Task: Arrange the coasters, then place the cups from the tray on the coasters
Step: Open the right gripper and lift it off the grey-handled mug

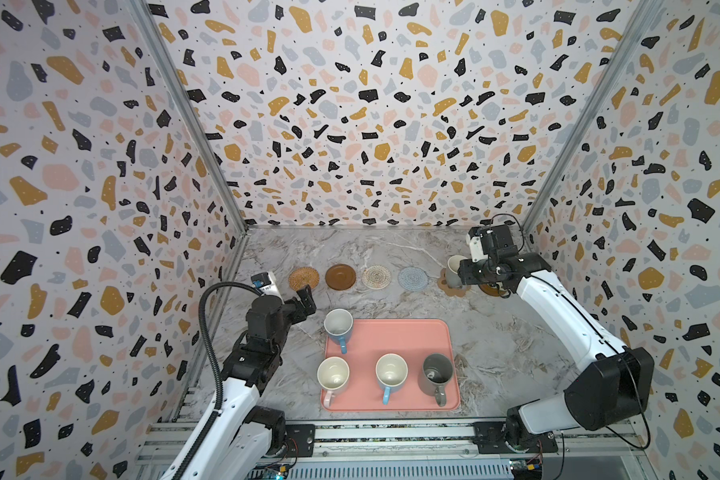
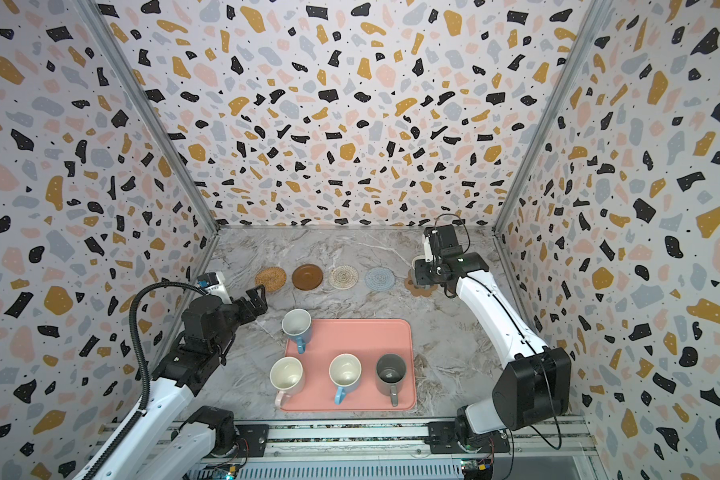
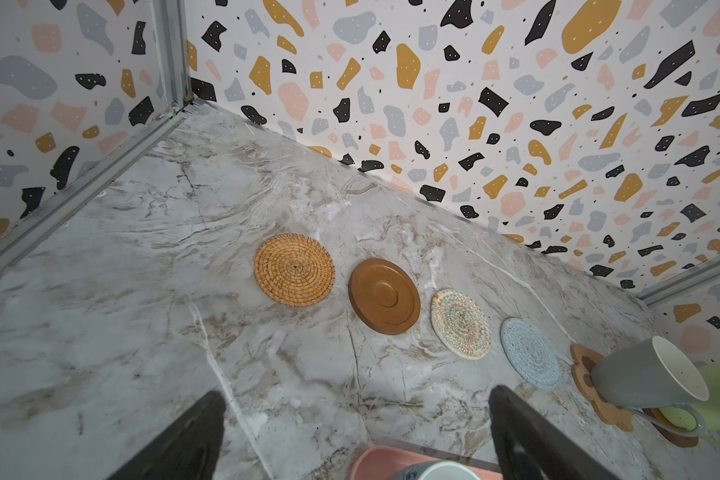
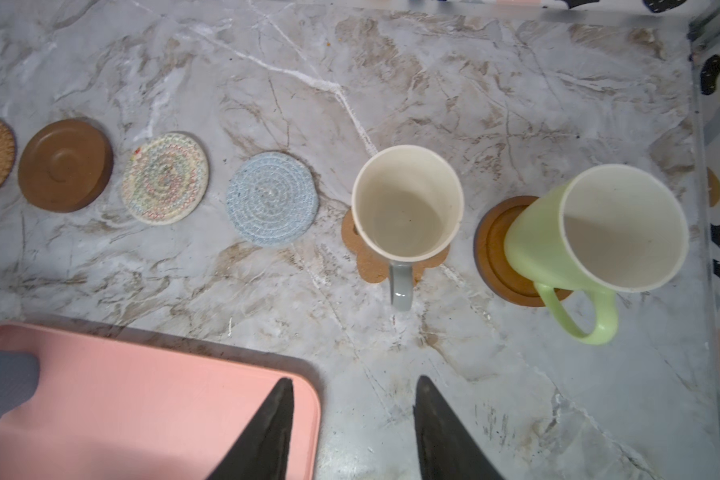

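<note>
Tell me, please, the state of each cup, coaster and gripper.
grey cup: upright on paw coaster
green cup: upright on brown disc coaster
blue cup, pink cup, light-blue cup, dark grey cup: upright on tray
orange-tan coaster, other brown disc, beige coaster, light-blue coaster: bare
left gripper: jaws open, empty
right gripper: jaws open, empty

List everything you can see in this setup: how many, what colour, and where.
table: one, grey marble, floor of the booth
walls: three, terrazzo print, around the table
tray: one, salmon pink, front middle of the table
coasters: six, one row behind the tray: orange woven, brown disc, beige woven, light-blue woven, tan paw, second brown disc
cups: six; blue, pale pink, light blue, dark grey on the tray; grey on the tan paw; light green on the second brown disc
left tool: one, black, open, empty, near the tray's far left corner
right tool: one, black, open, empty, near the grey cup's handle
</note>
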